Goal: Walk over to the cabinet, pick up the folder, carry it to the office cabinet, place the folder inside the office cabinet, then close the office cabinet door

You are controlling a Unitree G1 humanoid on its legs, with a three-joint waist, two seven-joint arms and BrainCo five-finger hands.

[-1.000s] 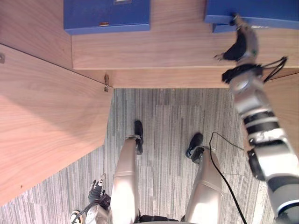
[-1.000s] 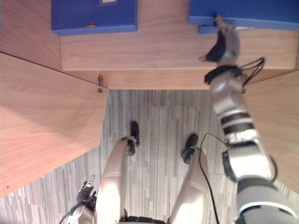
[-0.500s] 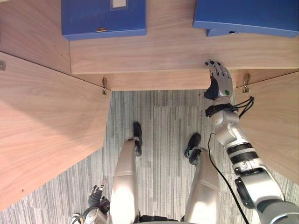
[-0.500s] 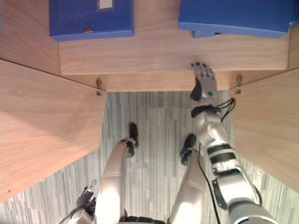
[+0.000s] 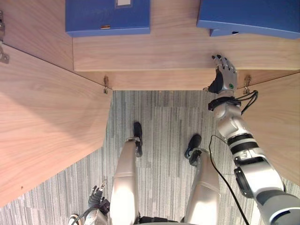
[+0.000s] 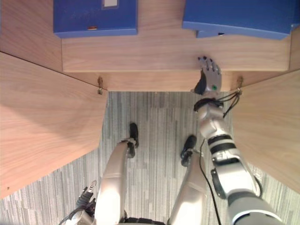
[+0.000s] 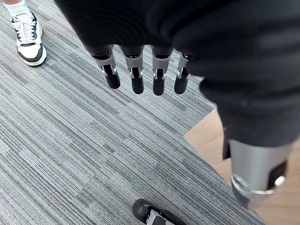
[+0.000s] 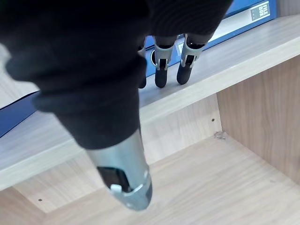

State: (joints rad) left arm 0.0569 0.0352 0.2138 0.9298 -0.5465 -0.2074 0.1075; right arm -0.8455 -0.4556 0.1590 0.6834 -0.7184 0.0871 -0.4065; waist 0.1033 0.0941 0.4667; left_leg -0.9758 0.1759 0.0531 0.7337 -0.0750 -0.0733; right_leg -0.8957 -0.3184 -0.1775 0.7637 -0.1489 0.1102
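Note:
Two blue folders lie flat on the wooden shelf point(image 5: 164, 51) of the open cabinet: one folder point(image 5: 108, 16) at the far left, another folder point(image 5: 248, 16) at the far right on top of a third whose edge point(image 5: 220, 33) peeks out. My right hand point(image 5: 224, 77) hovers over the shelf's front edge, just short of the right-hand stack, fingers straight and holding nothing. In the right wrist view its fingertips point(image 8: 161, 77) point at a blue folder point(image 8: 243, 14) with a white spine label. My left hand point(image 5: 96, 198) hangs low with relaxed fingers point(image 7: 136, 75) over the carpet.
The cabinet's left door point(image 5: 47, 122) swings wide open towards me, and the right door point(image 5: 281, 122) stands open close beside my right arm. A lower compartment point(image 8: 211, 187) lies under the shelf. A person's white shoe point(image 7: 26, 35) is on the grey carpet point(image 5: 159, 122).
My right hand has drawn back from the right-hand folders' front edge to the shelf's front edge, empty, then shifted slightly. The folders stay on the shelf. The camera has shifted a little.

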